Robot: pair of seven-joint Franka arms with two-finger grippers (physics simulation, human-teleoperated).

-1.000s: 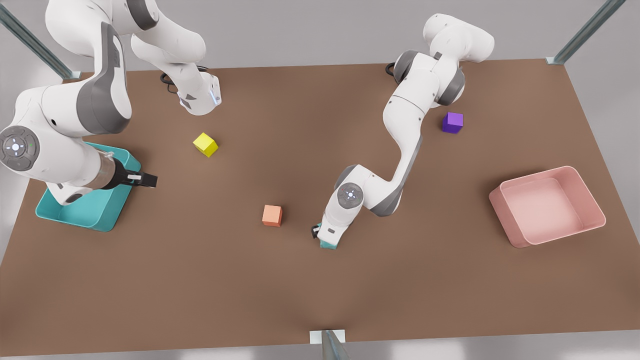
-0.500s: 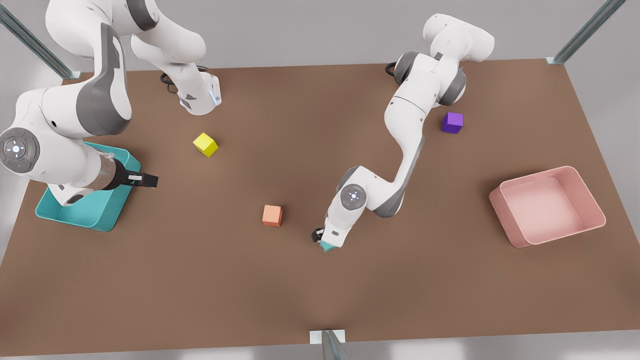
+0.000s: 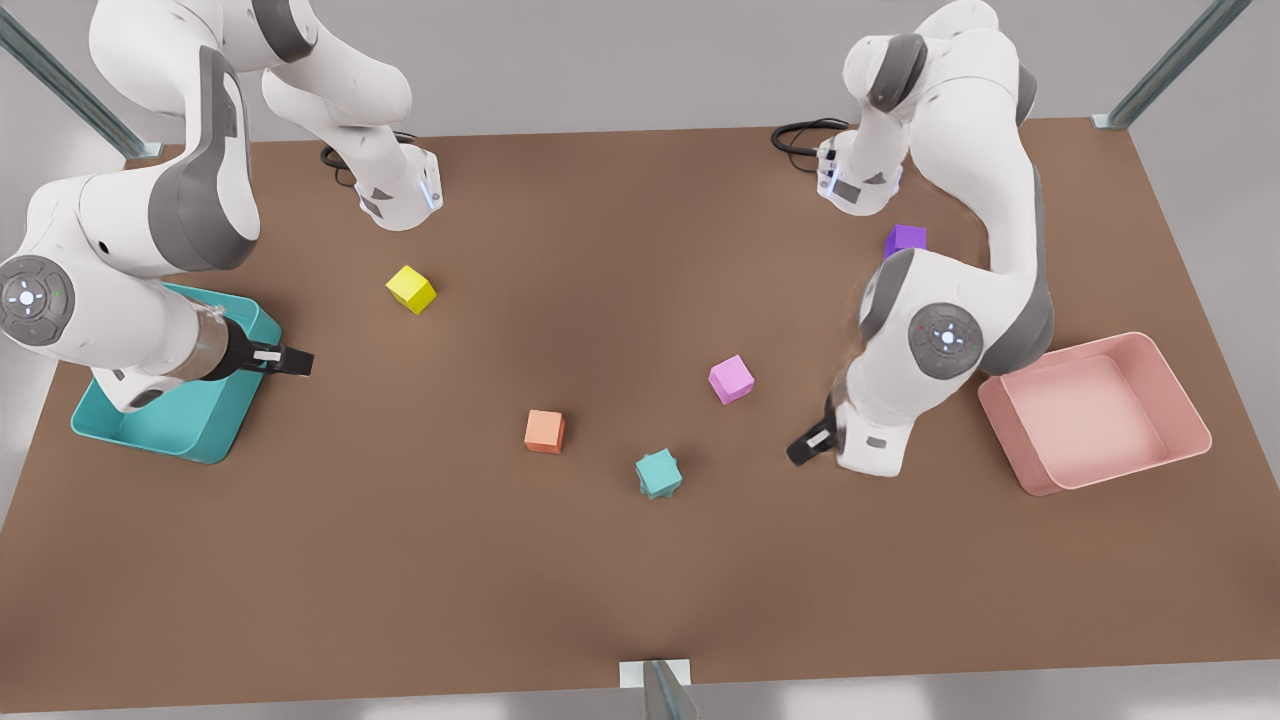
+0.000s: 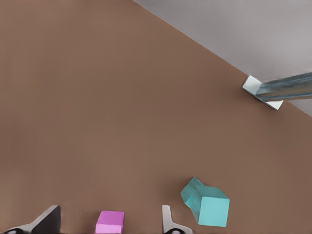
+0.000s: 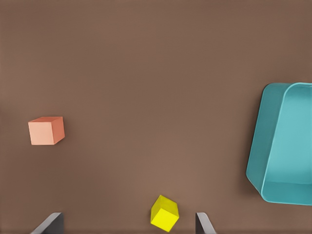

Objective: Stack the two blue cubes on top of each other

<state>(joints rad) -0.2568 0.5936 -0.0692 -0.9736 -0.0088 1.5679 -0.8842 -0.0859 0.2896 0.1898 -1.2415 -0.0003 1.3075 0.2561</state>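
Front view: the two blue cubes (image 3: 658, 473) sit stacked and twisted on the bench (image 3: 640, 560), just beside the orange cube (image 3: 544, 431). The left gripper (image 3: 806, 447) hangs empty near the pink bin (image 3: 1096, 412); the right gripper (image 3: 290, 361) waits over the teal bin (image 3: 170, 420).

Left wrist view: its fingers (image 4: 168, 222) are wide, the pink cube (image 4: 110, 222) between them, the stack beside.

Right wrist view: fingers (image 5: 204, 223) wide, the yellow cube (image 5: 164, 213) on the bench beyond them.

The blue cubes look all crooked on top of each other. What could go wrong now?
1. The blue cubes are stacked but twisted against each other, with corners sticking out, so a small bump might topple the top one.
2. The left gripper, open, hangs close by on the front view's right; a careless swing could hit the stack or the pink cube.

The right gripper, open, waits by the teal bin.
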